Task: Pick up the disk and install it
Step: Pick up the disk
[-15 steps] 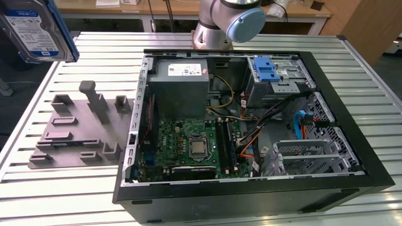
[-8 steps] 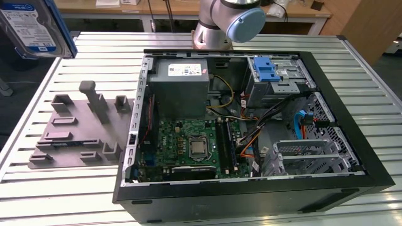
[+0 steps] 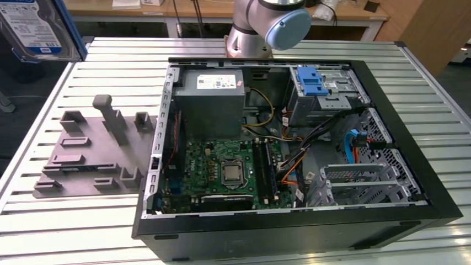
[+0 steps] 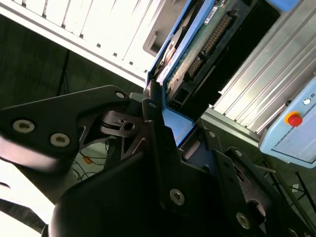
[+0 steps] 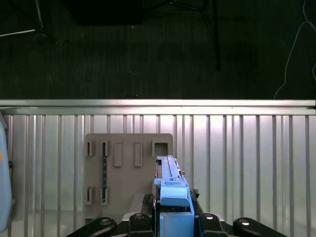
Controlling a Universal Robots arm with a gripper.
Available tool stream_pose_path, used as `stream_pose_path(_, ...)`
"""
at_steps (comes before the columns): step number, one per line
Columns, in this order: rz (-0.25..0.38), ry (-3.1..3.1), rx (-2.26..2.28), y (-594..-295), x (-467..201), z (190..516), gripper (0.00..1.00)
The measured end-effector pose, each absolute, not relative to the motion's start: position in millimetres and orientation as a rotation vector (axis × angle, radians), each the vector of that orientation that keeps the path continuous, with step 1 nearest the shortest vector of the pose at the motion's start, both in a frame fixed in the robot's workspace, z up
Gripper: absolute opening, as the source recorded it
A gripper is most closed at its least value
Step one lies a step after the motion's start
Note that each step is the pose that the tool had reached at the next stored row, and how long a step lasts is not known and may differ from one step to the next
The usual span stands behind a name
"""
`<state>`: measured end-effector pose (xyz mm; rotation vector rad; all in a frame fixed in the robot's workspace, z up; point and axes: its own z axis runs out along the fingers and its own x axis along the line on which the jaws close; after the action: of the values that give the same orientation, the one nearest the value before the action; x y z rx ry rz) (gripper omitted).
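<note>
The disk [image 3: 41, 27] hangs high at the exterior view's upper left, off the table's edge, showing its blue-and-white label and blue frame. In the second wrist view my gripper [image 4: 165, 116] is shut on the disk [image 4: 197, 49] at its blue frame, with the green circuit-board side showing. In the first wrist view the disk [image 5: 170, 182] stands edge-on between the black fingers [image 5: 205, 218] of my gripper [image 5: 174, 222]. It hangs above the grey fixture plate [image 5: 128, 168].
An open computer case [image 3: 412, 165] lies on the slatted metal table [image 3: 74, 221]. Inside are a grey power supply [image 3: 213, 105], a motherboard [image 3: 228, 171] and a drive bay [image 3: 331, 96] with a blue latch [image 3: 312, 83]. The grey fixture plate [image 3: 88, 149] lies beside the case. My arm's base [image 3: 257, 27] stands behind it.
</note>
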<state>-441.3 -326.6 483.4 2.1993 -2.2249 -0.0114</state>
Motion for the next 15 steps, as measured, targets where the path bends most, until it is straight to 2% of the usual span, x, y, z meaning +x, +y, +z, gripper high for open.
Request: stream_pose_path(15, -0.011, -2.225, 2.199, -334.1, -440.0, 488.1, 0.36)
